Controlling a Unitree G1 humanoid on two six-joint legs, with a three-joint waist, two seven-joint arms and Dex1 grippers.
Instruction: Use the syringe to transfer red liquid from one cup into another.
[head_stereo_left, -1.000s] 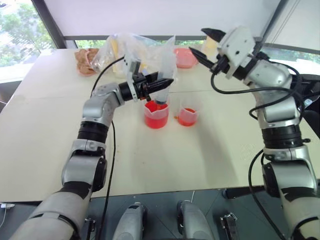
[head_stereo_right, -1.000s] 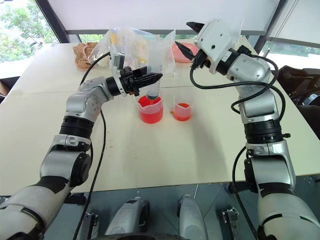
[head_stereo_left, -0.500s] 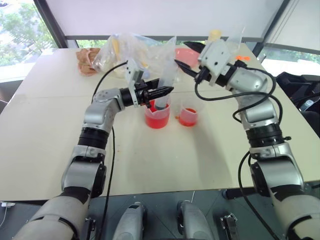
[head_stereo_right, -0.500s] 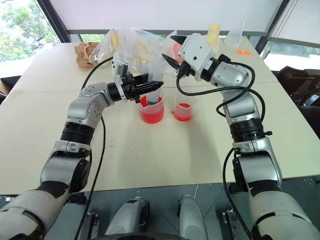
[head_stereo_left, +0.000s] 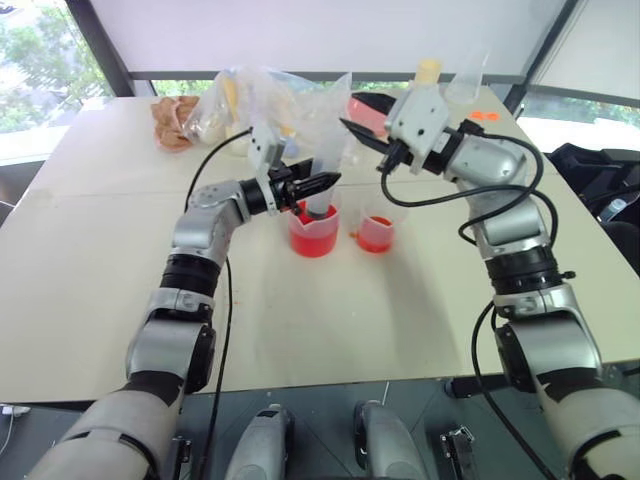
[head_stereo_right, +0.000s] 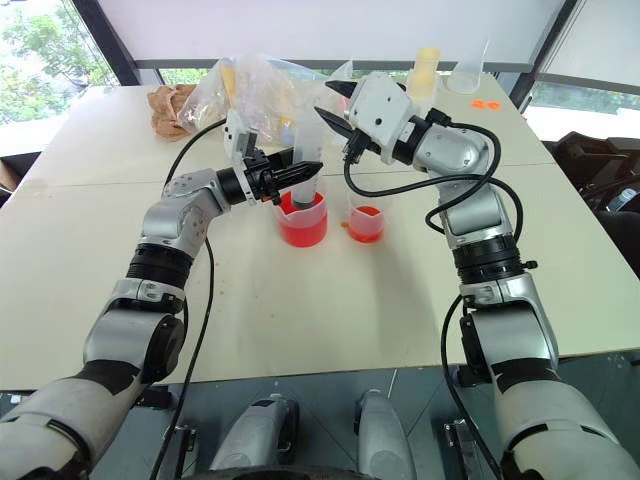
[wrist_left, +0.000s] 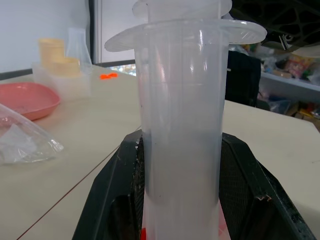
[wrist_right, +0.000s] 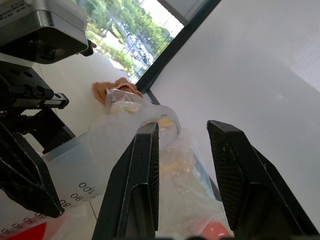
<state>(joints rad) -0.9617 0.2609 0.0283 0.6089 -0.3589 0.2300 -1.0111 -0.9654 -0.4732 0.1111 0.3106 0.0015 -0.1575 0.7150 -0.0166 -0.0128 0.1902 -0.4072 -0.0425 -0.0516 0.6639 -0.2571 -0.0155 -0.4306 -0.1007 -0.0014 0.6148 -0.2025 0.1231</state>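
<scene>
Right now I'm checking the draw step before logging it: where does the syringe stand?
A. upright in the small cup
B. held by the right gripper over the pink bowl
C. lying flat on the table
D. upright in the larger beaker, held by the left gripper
D: the syringe stands upright with its lower end in the larger beaker of red liquid, the left gripper clamped on its barrel.

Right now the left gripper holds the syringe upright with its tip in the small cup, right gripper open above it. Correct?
Not quite. The left gripper holds the syringe upright over the larger spouted beaker, not the small cup, which stands beside it; the right eye view shows this. The right gripper is open above the syringe.
</scene>
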